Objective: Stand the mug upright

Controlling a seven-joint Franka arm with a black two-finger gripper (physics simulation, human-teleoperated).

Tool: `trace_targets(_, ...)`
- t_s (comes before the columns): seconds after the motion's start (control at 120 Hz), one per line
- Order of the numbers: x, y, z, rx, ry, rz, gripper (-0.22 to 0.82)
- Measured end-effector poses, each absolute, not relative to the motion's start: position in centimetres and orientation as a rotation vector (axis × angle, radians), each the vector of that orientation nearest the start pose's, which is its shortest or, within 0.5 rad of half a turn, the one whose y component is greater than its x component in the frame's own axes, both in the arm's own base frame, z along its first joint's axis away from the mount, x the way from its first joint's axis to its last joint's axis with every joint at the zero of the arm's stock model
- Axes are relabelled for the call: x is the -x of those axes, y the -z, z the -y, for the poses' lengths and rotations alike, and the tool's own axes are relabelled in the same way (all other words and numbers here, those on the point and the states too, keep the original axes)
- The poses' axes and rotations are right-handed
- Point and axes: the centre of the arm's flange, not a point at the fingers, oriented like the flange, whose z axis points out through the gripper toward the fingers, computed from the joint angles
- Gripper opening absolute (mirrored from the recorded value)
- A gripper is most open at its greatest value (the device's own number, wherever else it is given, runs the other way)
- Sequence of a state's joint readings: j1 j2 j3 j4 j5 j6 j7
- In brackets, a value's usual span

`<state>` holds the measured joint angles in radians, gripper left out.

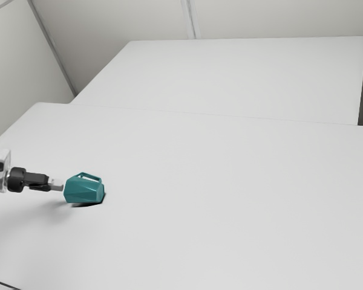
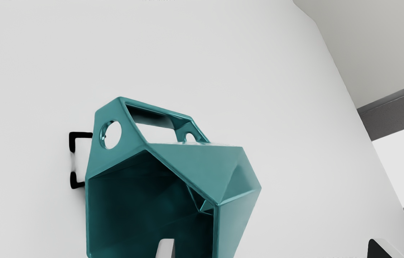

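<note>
Mug (image 1: 85, 190) just beyond parted fingers (image 1: 57, 185)

Your mug (image 2: 191, 165) plain teal, darker inside, your gripper (image 1: 57, 185) black with light-grey fingertips (image 2: 166, 249), your table (image 1: 218, 199) unpatterned white

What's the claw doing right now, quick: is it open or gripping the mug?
Gripper: open and holding nothing; one finger is at the mouth of the mug, the other well off to its side.

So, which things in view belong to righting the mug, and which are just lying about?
Part of the job:
mug, on its side
claw, open, at its mouth

Just there:
table, under the mug
pale panel beyond
</note>
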<state>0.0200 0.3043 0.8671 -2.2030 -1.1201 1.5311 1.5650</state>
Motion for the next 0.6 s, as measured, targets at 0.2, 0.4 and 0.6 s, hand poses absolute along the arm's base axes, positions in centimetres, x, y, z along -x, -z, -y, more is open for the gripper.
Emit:
trace_targets(0.2, -39.1, -26.8, -30.8, -2.092, -0.640, 0.151, 0.58)
trace_targets(0.4, -40.9, -25.8, -29.9, -2.068, -0.642, 0.199, 0.58)
trace_targets(0.6, -42.3, -25.0, -28.8, -2.037, -0.654, 0.231, 0.55)
